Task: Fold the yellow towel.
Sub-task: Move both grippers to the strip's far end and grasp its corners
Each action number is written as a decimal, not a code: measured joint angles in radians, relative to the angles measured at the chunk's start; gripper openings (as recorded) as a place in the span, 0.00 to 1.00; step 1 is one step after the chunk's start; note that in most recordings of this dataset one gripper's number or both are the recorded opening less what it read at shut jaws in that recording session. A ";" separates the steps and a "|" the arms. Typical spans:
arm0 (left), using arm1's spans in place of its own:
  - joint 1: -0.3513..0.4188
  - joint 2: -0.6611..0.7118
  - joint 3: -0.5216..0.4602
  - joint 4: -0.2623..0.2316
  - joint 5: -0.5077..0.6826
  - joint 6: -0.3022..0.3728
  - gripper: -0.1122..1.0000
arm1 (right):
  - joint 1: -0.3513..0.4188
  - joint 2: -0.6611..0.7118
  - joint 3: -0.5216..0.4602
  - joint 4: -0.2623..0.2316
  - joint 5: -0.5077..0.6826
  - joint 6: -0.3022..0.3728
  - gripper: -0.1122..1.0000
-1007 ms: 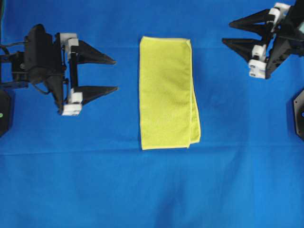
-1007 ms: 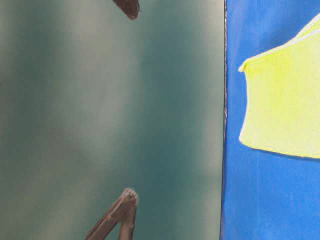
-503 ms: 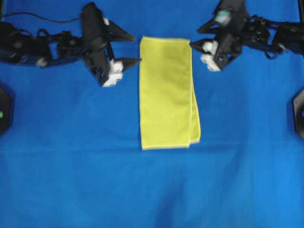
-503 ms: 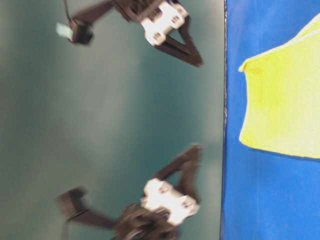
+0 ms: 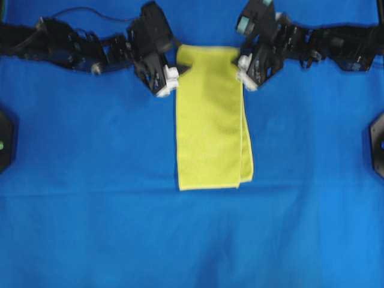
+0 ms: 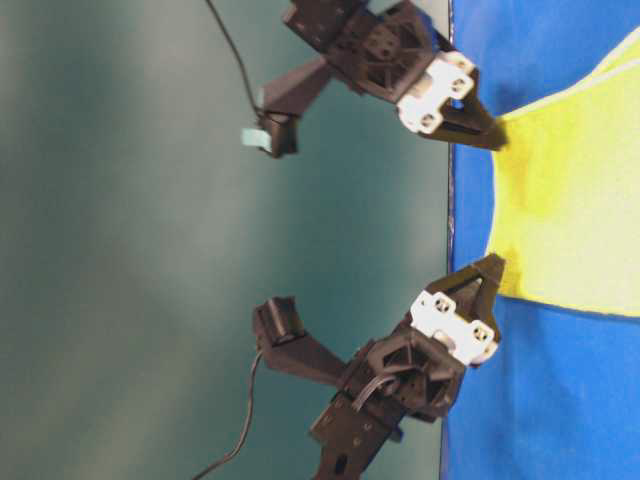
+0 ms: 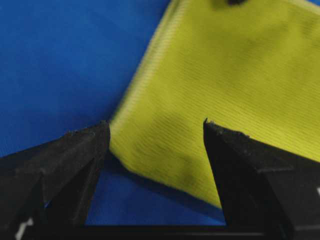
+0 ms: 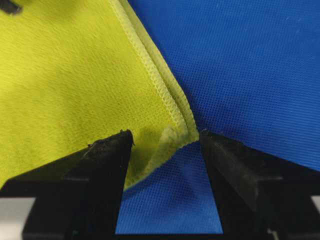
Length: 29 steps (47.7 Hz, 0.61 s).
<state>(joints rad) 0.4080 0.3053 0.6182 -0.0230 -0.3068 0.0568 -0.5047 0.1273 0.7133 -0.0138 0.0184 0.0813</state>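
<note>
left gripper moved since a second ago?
Yes. In the overhead view the left gripper went right and up-frame, from well left of the yellow towel to its top-left corner, jaws open.

We see a bright yellow-green towel (image 5: 210, 120) with a paler stitched hem, plain and unpatterned, on a solid deep blue cloth (image 5: 192, 240). Both grippers, left (image 5: 174, 75) and right (image 5: 240, 67), are black with white blocks. The backdrop (image 6: 150, 250) is dark teal.

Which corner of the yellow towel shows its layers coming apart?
The top right corner of the yellow towel, between the open right gripper: its hems splay there. The left gripper's corner lies flat.
</note>
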 measured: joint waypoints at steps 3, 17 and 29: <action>0.003 0.014 -0.009 0.000 -0.002 0.000 0.74 | -0.002 0.017 -0.006 0.000 -0.003 0.000 0.64; 0.003 0.055 -0.034 0.000 -0.003 -0.002 0.34 | -0.008 0.051 -0.018 -0.002 -0.026 0.000 0.42; 0.003 0.071 -0.046 0.000 -0.003 -0.002 0.13 | -0.006 0.051 -0.017 0.000 -0.032 0.005 0.14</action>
<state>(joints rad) 0.4111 0.3758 0.5722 -0.0230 -0.3099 0.0552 -0.5108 0.1779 0.6964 -0.0138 -0.0138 0.0859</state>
